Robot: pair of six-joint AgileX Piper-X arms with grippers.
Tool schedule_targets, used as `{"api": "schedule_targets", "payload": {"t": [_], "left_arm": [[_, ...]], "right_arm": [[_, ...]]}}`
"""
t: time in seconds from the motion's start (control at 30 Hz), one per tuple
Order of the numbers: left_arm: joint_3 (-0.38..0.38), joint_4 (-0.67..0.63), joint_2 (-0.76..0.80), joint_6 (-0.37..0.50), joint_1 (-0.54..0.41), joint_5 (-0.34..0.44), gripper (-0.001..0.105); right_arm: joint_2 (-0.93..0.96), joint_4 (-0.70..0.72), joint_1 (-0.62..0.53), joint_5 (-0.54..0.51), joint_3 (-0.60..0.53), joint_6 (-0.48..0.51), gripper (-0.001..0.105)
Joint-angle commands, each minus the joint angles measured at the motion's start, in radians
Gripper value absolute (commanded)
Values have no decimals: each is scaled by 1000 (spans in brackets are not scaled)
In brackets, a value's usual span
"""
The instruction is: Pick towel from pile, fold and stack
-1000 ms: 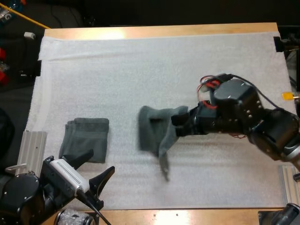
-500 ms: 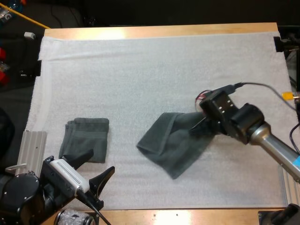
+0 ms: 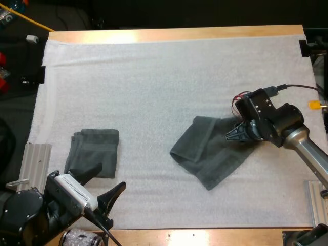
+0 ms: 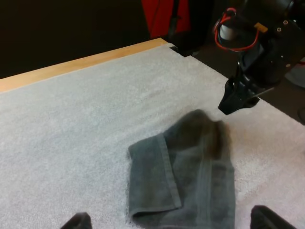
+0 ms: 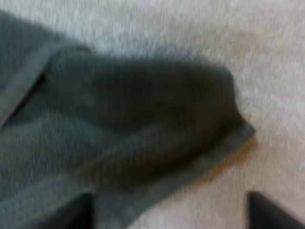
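Observation:
A dark grey-green towel (image 3: 210,154) lies loosely spread on the white mat (image 3: 154,77), right of centre, with its left edge folded over. My right gripper (image 3: 233,136) hovers low at the towel's right edge. In the right wrist view its fingers stand apart over the towel (image 5: 119,119) and press on nothing. A folded towel stack (image 3: 95,151) rests at the mat's left. My left gripper (image 3: 110,177) is open just in front of that stack, with nothing between its fingers. The left wrist view looks across the loose towel (image 4: 190,181) to the right gripper (image 4: 233,102).
Metal rails sit at the table's front left (image 3: 36,159) and front right (image 3: 315,197). The wooden table edge (image 3: 179,33) runs along the far side. The mat's far half is bare.
My right gripper pulled the towel to the right, lowered it onto the mat, and opened its fingers. The left arm and the folded stack have not moved.

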State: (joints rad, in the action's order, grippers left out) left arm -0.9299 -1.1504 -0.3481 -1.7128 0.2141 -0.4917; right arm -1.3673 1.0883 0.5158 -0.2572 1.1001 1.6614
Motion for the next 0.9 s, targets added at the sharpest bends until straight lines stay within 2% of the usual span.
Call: {"api": "schedule_targets", "payload": {"t": [0.0, 0.13, 0.2, 0.3, 0.47, 0.6, 0.73, 0.87], "left_arm": [[4, 4, -2, 3, 4, -9, 64], [21, 4, -2, 5, 4, -9, 64], [28, 4, -2, 7, 4, -9, 64], [28, 4, -2, 11, 4, -9, 64], [28, 4, -2, 11, 4, -21, 64], [28, 4, -2, 11, 4, -101, 64], [28, 4, -3, 12, 8, -111, 64], [28, 2, -37, 43, 68, -111, 64]], "right_arm": [[23, 36, -4, -5, 9, -10, 75], [78, 87, -4, 26, 9, -50, 64], [120, 108, -4, 100, 7, -88, 59], [162, 115, -4, 143, 7, -119, 57], [191, 114, -4, 117, 7, -117, 57], [190, 98, -4, 60, 7, -114, 57], [190, 72, -4, 51, 7, -114, 57], [190, 61, -5, 51, 7, -114, 57]]}}
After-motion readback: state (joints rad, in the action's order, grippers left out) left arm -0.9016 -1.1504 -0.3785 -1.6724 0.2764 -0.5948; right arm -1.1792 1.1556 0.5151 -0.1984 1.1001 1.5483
